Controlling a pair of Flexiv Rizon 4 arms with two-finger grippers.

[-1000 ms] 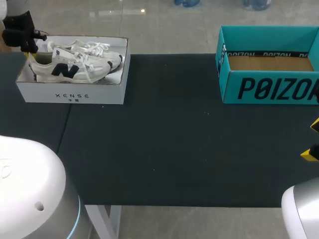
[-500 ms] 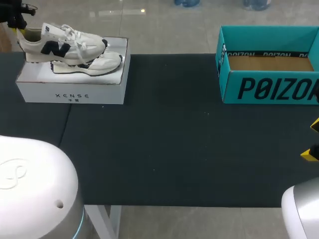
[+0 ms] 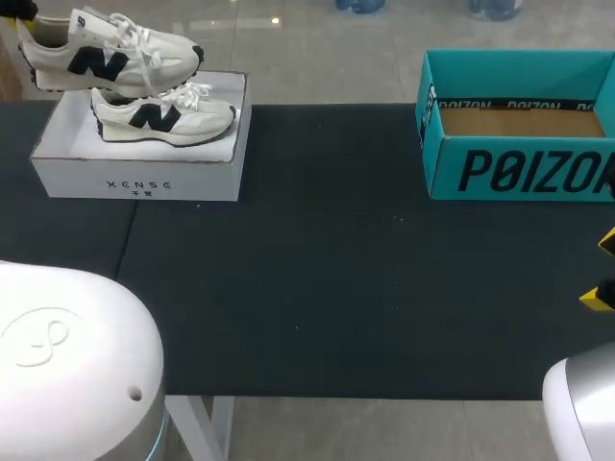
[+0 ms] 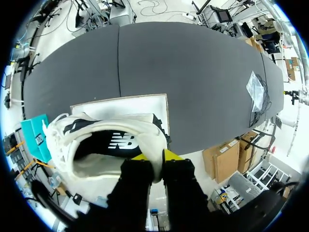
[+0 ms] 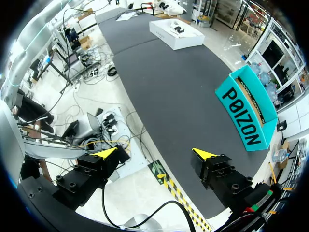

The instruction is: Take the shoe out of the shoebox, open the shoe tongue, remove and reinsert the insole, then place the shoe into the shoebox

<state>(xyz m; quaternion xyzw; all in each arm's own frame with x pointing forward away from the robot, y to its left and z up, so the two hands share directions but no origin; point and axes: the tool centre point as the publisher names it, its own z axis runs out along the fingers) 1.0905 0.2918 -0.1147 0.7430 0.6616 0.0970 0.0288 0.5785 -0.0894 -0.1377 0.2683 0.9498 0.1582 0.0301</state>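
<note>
**Shoe held over white box**

Left claw (image 4: 155,156) is nearly closed and pinches the heel rim of the shoe (image 3: 106,53), one finger inside the collar and one outside. The shoe hangs roughly level over the far left part of the white box (image 3: 135,178), above the second shoe (image 3: 163,117) lying inside. Right claw (image 5: 154,153) is spread wide and holds nothing, near the table's (image 3: 317,288) right edge. The teal box (image 3: 519,168) stands open at far right.
</note>
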